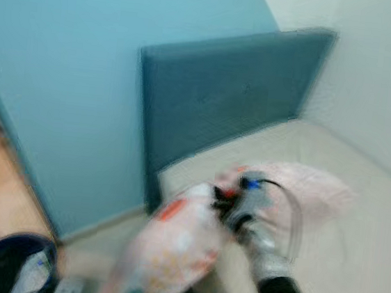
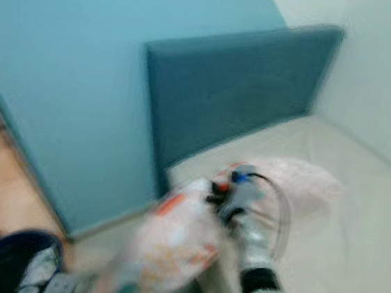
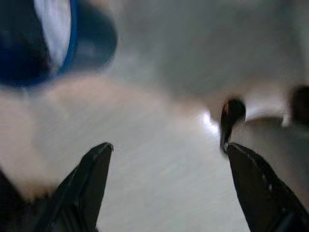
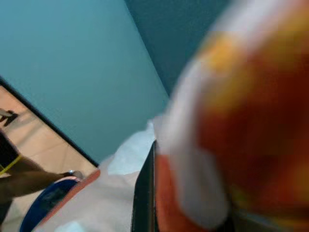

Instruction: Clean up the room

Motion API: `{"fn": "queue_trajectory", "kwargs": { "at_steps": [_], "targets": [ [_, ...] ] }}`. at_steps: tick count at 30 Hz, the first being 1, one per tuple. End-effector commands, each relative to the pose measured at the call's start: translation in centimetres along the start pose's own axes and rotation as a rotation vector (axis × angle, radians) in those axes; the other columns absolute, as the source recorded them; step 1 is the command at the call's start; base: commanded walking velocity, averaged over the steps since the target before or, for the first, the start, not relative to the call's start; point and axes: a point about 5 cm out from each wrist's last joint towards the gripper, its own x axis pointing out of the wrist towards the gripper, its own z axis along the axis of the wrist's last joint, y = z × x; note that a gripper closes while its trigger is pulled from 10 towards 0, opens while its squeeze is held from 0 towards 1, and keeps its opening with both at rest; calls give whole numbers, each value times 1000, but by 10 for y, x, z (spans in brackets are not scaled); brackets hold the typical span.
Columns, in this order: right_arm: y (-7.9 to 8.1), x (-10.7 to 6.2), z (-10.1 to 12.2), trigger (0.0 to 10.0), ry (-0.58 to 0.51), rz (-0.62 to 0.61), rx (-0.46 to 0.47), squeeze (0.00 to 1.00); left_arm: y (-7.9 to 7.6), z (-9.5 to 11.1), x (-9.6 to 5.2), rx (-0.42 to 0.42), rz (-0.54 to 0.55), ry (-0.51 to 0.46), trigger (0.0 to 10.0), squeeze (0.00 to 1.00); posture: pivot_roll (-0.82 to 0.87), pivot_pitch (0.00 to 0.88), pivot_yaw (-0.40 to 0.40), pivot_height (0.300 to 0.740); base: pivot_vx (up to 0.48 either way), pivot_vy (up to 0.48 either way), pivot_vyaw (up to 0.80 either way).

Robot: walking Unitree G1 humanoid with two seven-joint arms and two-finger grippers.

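Patterned cloth (image 1: 174, 246): nearest the head camera, a pale pink fabric with orange and red patches, hanging in a bunch low in the middle, over the near edge of the bed; blurred.
Bed (image 1: 355, 226): a cream mattress running away to the right, with more pale pink fabric (image 1: 303, 189) lying on it behind the raised arm.
Headboard (image 1: 228, 97): a dark teal padded panel standing at the far end of the bed, against the light blue wall (image 1: 85, 65).
Right arm: silver, reaching up from the lower right over the mattress, wrist bent toward the cloth.
Right gripper (image 1: 226, 204): its black fingers are buried in the top of the patterned cloth and appear clamped on it; in the right wrist view the fabric presses right against one dark finger (image 4: 145, 193).
Left gripper (image 3: 166, 188): fingers spread wide apart with nothing between them, hanging over a pale floor.
Blue basket (image 1: 5, 263): a dark blue round rim at the lower left on the floor, beside the bed, with something pale inside.
Person's arm (image 4: 29, 176): in the right wrist view, reaching toward the blue basket.
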Motion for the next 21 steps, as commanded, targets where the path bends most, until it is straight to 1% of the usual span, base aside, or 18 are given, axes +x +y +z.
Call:
{"fn": "queue_trajectory", "kwargs": {
  "at_steps": [1,3,6,9,21],
  "targets": [
    [-7,0,25,10000,-113,-8,-41,0,-5,3,0,1,-14,-12,10000,0,-105,0,3,740,416,0,0],
    [-6,0,26,10000,-122,8,-50,0,-5,2,0,2,-14,-11,10000,0,-105,0,3,740,416,0,0],
    [-5,0,25,10000,-120,9,-30,0,-6,2,0,2,-15,-11,10000,0,-105,0,2,740,416,0,0],
    [-5,0,25,10000,-123,16,-29,0,-6,1,0,3,-17,-9,10000,0,-106,0,3,740,417,0,800],
    [-9,-1,32,10000,-162,-18,-3,0,-6,1,0,4,-18,-10,10000,0,-105,1,8,740,415,0,0]
  ]
}}
